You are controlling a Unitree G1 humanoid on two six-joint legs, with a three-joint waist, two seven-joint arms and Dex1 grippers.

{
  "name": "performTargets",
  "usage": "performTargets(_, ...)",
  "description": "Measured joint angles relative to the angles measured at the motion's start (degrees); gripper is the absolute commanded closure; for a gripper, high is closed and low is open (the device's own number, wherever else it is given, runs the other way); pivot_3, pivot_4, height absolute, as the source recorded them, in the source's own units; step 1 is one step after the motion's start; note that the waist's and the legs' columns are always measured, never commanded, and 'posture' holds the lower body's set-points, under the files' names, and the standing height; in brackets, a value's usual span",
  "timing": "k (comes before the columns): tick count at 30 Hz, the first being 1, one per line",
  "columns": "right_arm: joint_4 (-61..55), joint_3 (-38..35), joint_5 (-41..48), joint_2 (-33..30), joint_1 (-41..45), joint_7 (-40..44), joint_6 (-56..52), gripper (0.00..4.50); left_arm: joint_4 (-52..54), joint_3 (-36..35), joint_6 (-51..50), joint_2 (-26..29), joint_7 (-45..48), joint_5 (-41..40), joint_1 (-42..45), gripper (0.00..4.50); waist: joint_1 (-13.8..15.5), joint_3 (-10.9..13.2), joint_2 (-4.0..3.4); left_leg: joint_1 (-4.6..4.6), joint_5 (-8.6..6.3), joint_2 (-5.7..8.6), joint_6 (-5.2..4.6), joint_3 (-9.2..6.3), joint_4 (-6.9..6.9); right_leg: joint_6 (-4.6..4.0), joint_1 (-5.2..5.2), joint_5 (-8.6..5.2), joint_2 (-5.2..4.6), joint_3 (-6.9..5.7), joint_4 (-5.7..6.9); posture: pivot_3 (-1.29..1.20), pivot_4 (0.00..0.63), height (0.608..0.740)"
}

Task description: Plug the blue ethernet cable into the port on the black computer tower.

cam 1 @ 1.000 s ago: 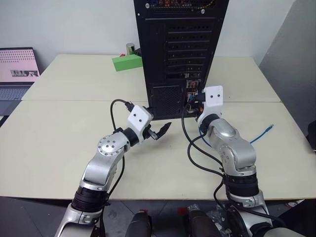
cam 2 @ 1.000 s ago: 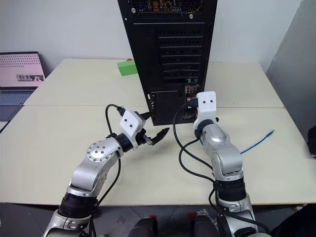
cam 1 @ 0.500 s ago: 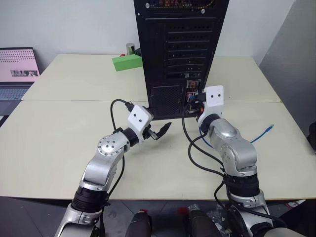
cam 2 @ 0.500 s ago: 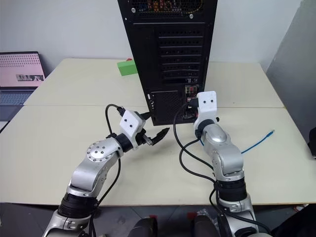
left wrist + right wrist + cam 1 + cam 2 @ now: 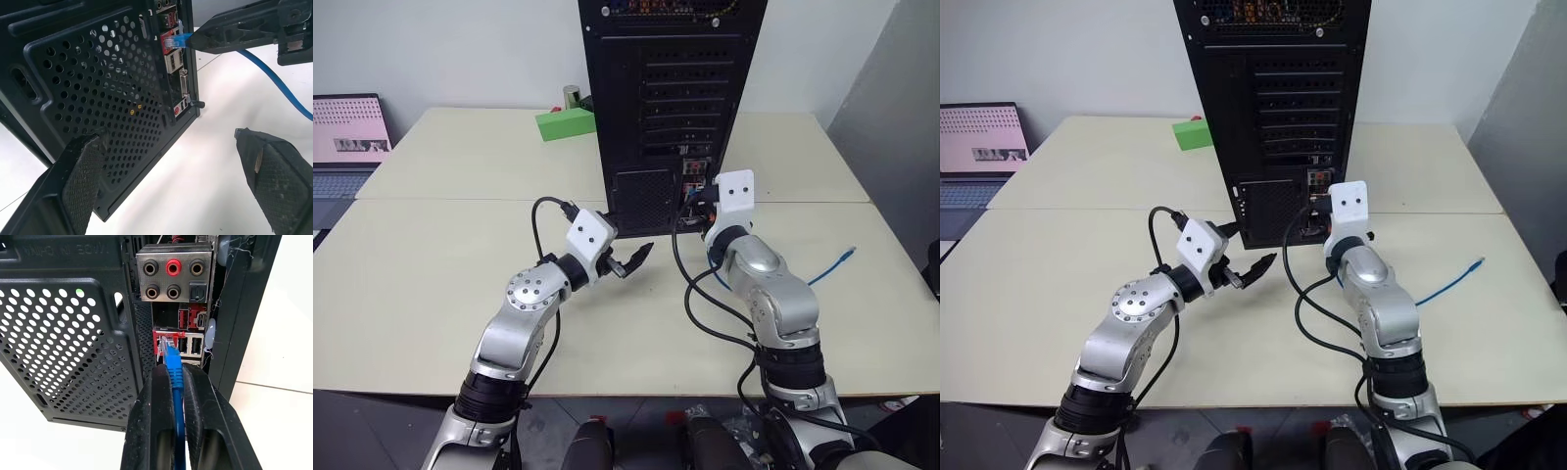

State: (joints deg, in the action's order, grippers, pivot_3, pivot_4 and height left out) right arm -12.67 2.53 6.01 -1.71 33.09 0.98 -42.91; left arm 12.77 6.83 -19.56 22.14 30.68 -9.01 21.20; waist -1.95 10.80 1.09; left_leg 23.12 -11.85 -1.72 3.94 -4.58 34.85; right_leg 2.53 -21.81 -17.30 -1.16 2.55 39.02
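The right pincer [image 5: 172, 382] is clamped on the blue ethernet cable [image 5: 175, 382] just behind its clear-blue plug, which sticks out past the fingertips. The plug's tip sits at the mouth of a red-framed port in the narrow connector strip on the rear of the black computer tower [image 5: 671, 98]; whether it is fully seated cannot be told. Behind this pincer the cable trails back under the right arm and out across the pale surface [image 5: 431, 284], its free end [image 5: 847, 254] lying well off to the arm's outer side.

The left pincer [image 5: 628, 260] stands wide and holds nothing, hovering just in front of the tower's lower perforated vent panel. One of its fingers [image 5: 80, 183] lies close against that grille, the other [image 5: 274, 181] over bare surface beside the tower's corner. The right pincer's tip is in front of it, higher up at the connector strip.
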Motion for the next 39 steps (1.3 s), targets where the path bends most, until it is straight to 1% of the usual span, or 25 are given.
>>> performTargets(10,0.0,0.09,-0.41,2.16,0.85,-1.4,-1.13,4.5,0.0,-0.07,-0.02,-0.02,-0.07,0.0,-0.03,0.12,-0.1,0.0,0.0,0.0,0.0,0.0,0.0,0.0,0.0,0.0,-0.03,0.0,0.0,0.01,0.02,0.0,0.15,0.74)
performTargets(16,0.17,0.62,-0.71,4.15,1.74,-2.62,-2.09,4.5,0.34,-0.41,-0.39,-0.02,-0.06,-0.09,-0.03,0.12,-0.74,0.01,-0.01,0.07,0.0,-0.01,0.0,0.0,0.0,0.0,-0.14,0.0,0.02,0.02,0.06,0.0,0.15,0.74)
performTargets(22,2.03,1.09,-1.56,6.29,3.44,-4.32,-2.06,4.5,2.08,-1.54,-2.38,0.01,1.5,-3.65,0.19,0.12,-1.54,0.01,-0.01,0.24,0.01,-0.05,0.0,0.01,0.0,-0.01,-0.38,0.01,0.06,0.06,0.14,0.0,0.15,0.74)
performTargets(27,3.94,1.47,-2.59,7.09,4.31,-4.96,-1.08,4.5,2.26,-2.62,-2.56,0.5,1.92,-4.56,0.5,0.12,-1.78,0.01,-0.01,0.24,0.01,-0.05,0.0,0.02,0.0,-0.01,-0.38,0.01,0.07,0.08,0.15,0.0,0.15,0.74)
performTargets(39,8.59,1.84,-3.27,7.98,6.0,-5.01,2.46,4.5,2.37,-2.67,-2.55,0.7,2.62,-4.84,0.38,0.12,-2.8,0.01,-0.01,0.2,0.01,-0.06,0.0,0.02,0.02,-0.01,-0.42,0.02,0.09,0.12,0.32,0.0,0.15,0.74)
